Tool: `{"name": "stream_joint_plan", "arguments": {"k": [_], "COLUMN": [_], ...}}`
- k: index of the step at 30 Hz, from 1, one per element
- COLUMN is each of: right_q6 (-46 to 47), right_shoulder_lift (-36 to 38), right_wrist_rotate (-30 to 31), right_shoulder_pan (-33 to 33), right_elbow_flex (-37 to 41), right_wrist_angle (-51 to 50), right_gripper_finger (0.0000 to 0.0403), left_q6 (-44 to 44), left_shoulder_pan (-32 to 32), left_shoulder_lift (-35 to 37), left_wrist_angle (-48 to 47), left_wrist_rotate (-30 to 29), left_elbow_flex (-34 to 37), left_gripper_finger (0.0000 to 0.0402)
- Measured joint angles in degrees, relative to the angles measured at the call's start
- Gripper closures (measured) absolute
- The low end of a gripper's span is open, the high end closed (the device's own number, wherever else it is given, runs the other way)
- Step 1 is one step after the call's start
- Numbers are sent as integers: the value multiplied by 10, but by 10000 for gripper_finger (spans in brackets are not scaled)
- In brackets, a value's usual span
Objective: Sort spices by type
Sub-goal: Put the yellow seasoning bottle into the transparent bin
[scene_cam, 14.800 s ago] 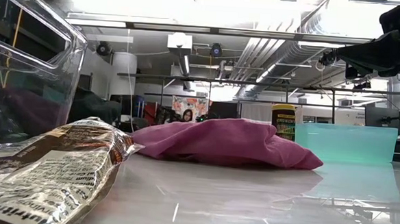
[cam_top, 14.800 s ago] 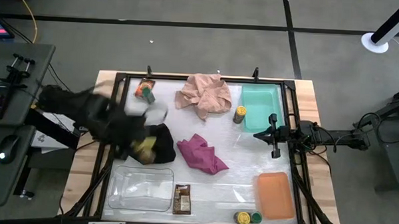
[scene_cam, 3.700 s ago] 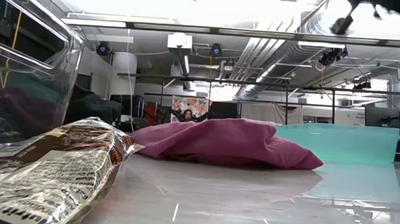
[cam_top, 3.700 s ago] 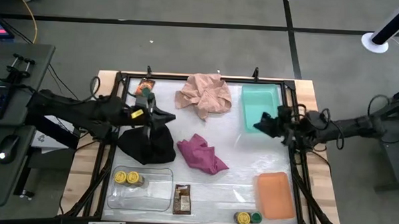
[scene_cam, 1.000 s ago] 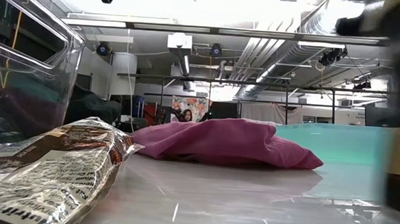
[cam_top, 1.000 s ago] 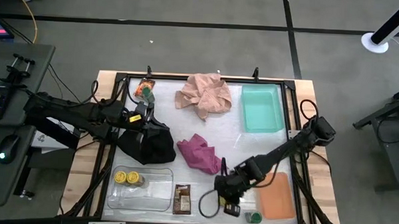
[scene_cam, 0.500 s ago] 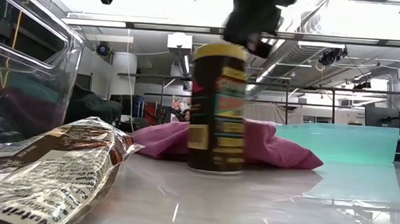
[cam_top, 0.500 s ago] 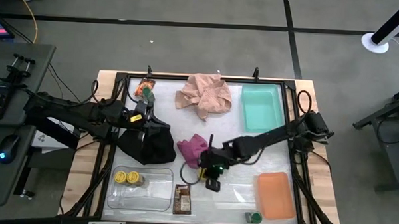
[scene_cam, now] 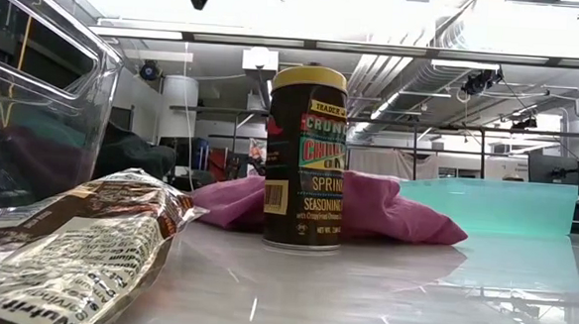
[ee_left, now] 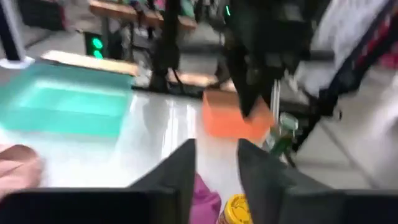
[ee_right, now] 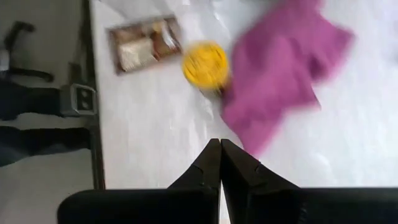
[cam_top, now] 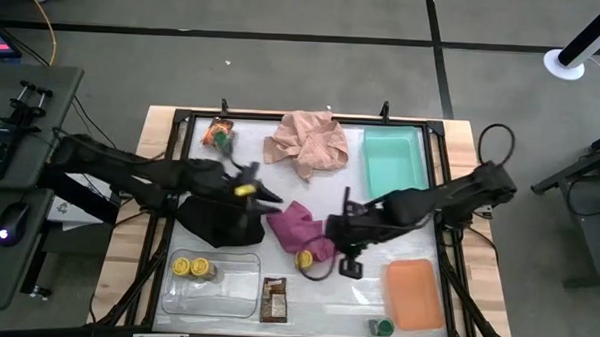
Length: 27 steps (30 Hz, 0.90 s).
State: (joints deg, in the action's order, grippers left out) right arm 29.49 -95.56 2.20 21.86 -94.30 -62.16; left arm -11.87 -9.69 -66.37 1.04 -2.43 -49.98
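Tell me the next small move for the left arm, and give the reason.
Probably bring the left pincer down over the yellow-lidded jar beside the magenta cloth and grip it. The jar stands free, the shut right pincer is clear of it, and two yellow-lidded jars already sit in the clear tray.

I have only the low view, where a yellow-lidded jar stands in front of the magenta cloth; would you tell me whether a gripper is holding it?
Observer: No. The right gripper is shut, empty and clear of the yellow-lidded jar.
Operator: Where are the other yellow-lidded ones?
Observer: Two more jars stand in the clear tray.
Operator: And the left arm?
Observer: The left gripper is over the black cloth, fingers apart with nothing between them.
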Motion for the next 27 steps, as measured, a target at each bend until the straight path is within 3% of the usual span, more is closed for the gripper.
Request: {"name": "stream_joint_plan", "arguments": {"k": [6,12,21,27], "right_q6": [138,251,285,283], "right_shoulder_lift": [62,90,84,84], "right_wrist_rotate": [79,186,220,239], "right_shoulder_pan": [64,123,146,146], "right_elbow_flex": [7,7,7,7], "right_wrist_angle": [-102,-155,-170,-177], "right_gripper_finger": [403,403,403,403], "left_q6": [54,62,60,35], "left_shoulder_pan": [-24,-56,-85,-85], "left_shoulder_lift": [-148,-269,-367,-403], "left_wrist_angle": [-130,-144,-157,-183], "left_wrist_rotate": [37,37,46,0], "left_elbow_flex": [-127,-200,-268,-271], "left_gripper_finger": [163,80,57,57]}}
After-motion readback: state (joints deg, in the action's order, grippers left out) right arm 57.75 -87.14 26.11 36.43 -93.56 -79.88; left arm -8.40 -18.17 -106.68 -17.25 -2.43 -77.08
